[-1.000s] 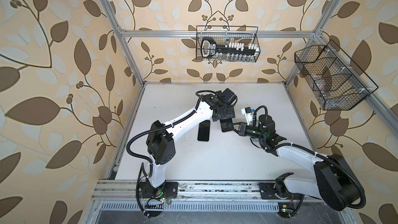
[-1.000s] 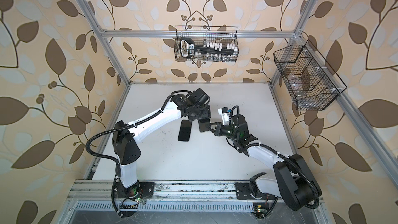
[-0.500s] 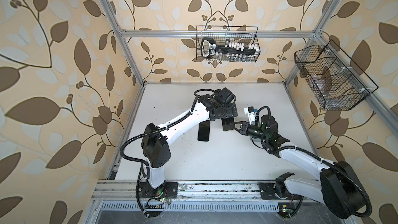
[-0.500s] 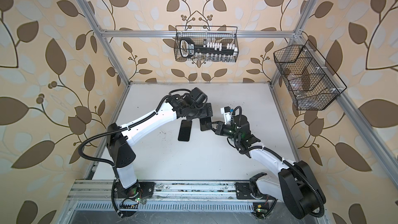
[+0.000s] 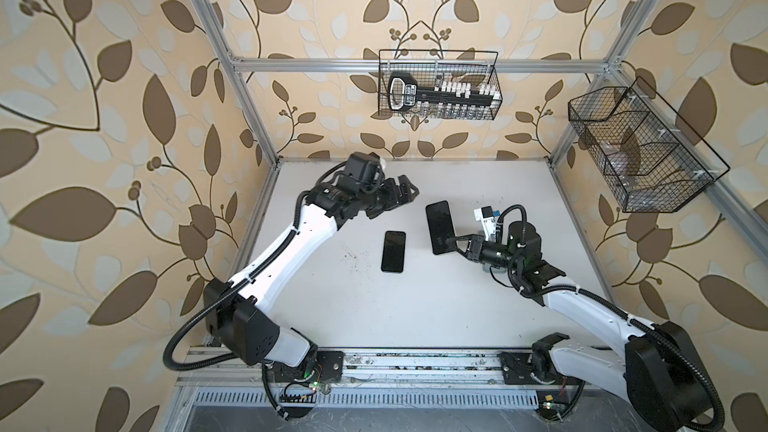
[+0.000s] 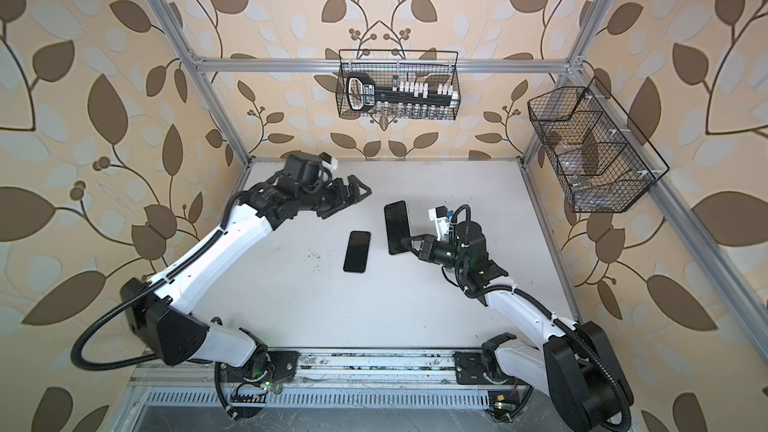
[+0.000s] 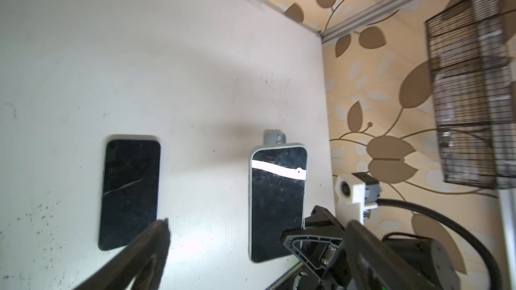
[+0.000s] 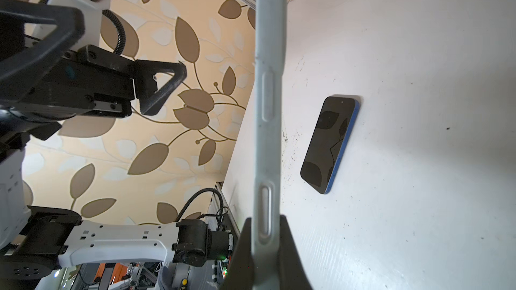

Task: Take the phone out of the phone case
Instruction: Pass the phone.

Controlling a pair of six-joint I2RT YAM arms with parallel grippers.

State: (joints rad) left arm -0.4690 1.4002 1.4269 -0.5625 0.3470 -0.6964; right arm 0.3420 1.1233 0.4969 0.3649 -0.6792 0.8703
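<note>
phone (image 5: 393, 251) is still in its case. Another phone is flat on the table (image 5: 374, 317), screen up, no shell on it. The right wrist view shows its blue edge. It sits between the two arms, long axis running front-to-back, away from the arm bases.

phone case (image 5: 439, 227) is just beside it on the right-arm side, apart, not touching. Pale grey shell, dark screen of the phone inside turned up to the top cameras, long axis roughly parallel to the bare phone's. right gripper (image 5: 456, 243) is clamped on the case's near end, and the right wrist view shows the shell edge-on between its fingers. The case looks lifted. Can't tell if its far end touches the table.

left gripper (image 5: 395, 201) is spread wide and empty, up in the air on the back-wall side of the bare phone. That phone lies base-ward and below its fingers.

My read: extraction is not done, what's left is getting the phone out of the case. The relation that matters is that the case is right of the bare phone with a gap. So keep it in place or outward, not toward the bare phone. Left is the free arm and about as near the bare phone as the right. If the bare phone needs moving, come from above with the jaws across its short axis.
</note>
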